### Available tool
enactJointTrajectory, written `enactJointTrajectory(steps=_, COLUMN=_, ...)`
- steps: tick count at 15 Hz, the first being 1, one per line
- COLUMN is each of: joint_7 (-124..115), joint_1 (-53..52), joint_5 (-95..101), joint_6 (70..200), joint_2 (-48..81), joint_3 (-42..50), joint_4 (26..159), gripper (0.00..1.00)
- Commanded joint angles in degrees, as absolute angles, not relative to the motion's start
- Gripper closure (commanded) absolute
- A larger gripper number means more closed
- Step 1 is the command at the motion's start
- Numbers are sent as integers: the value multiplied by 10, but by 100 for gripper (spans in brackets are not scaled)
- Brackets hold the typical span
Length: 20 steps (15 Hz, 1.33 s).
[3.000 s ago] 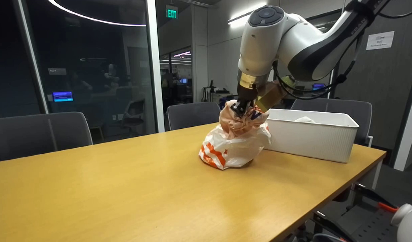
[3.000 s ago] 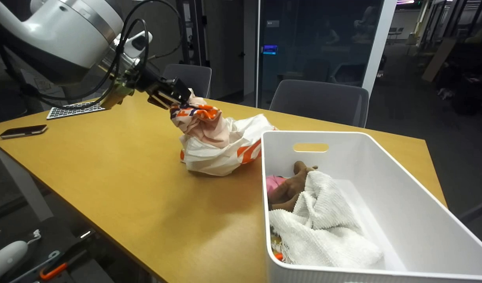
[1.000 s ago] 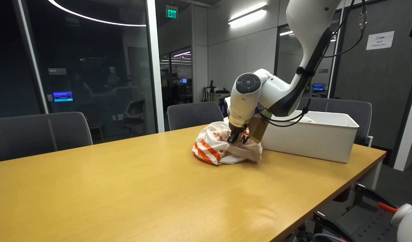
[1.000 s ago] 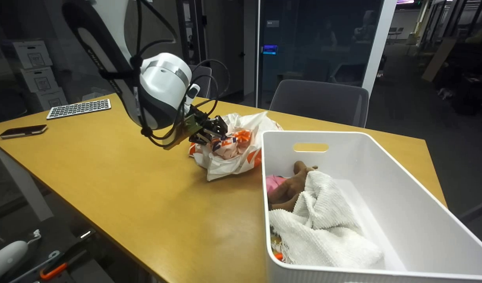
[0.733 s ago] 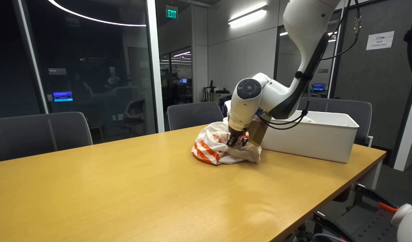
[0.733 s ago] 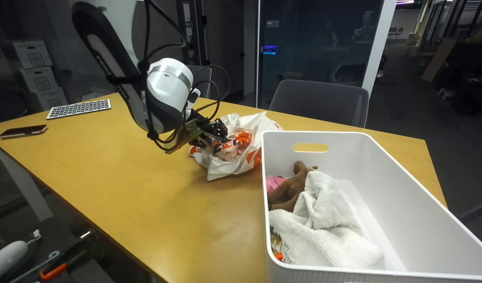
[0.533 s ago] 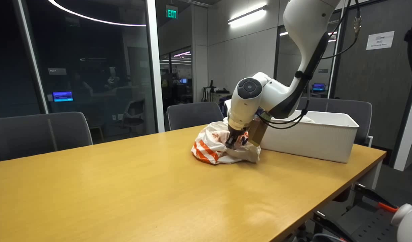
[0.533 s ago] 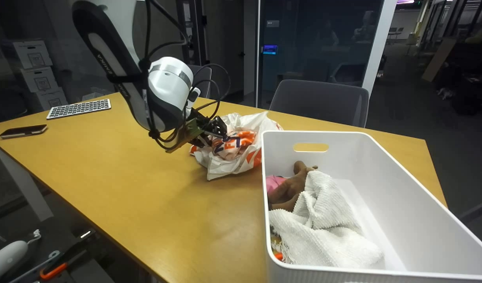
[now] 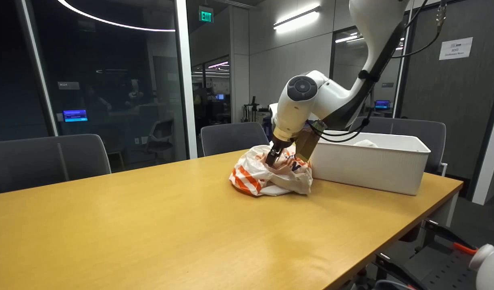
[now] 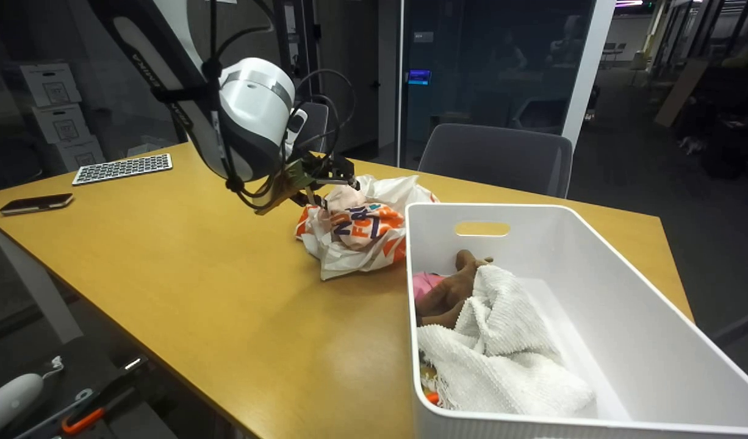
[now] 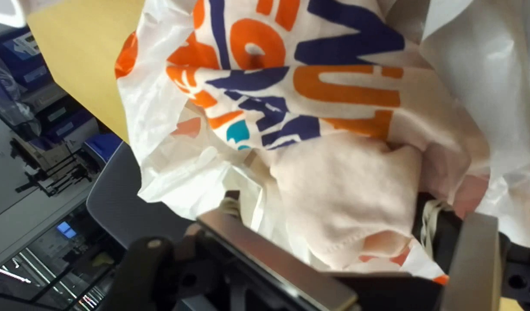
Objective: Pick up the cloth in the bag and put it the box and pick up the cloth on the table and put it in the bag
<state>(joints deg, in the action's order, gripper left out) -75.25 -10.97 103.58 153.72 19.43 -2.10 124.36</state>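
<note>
The pale pink cloth with orange and navy lettering lies bunched in the mouth of the crumpled white plastic bag, which sits on the table. My gripper is over the bag, tilted down, its fingers spread. In the wrist view a plain fold of the pink cloth rises between the fingertips, the right one close by it and the left one apart; nothing is clamped. Against the bag stands the white box. A white ribbed cloth lies inside it.
Beside the white cloth in the box is a brown and pink soft object. A keyboard and a phone lie toward the table's far corner. Chairs stand along the table edge.
Three seconds ago my gripper held the pink cloth high at the bag. It went down with it, then the fingers spread and let go. Since half a second ago it has risen slightly.
</note>
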Motion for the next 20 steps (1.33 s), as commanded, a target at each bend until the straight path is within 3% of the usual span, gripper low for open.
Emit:
enactJointTrajectory(steps=1, joint_7=-748, joint_1=-102, joint_5=983, joint_6=1582, joint_2=137, joint_3=-27, joint_4=1294, gripper=0)
enactJointTrajectory(steps=8, joint_7=-730, joint_1=-101, joint_5=800, joint_6=1754, joint_2=117, joint_3=-53, joint_4=1359, gripper=0)
enactJointTrajectory(steps=20, joint_7=-737, joint_1=-106, joint_5=789, joint_6=1740, joint_2=180, joint_3=-45, joint_4=1319, gripper=0)
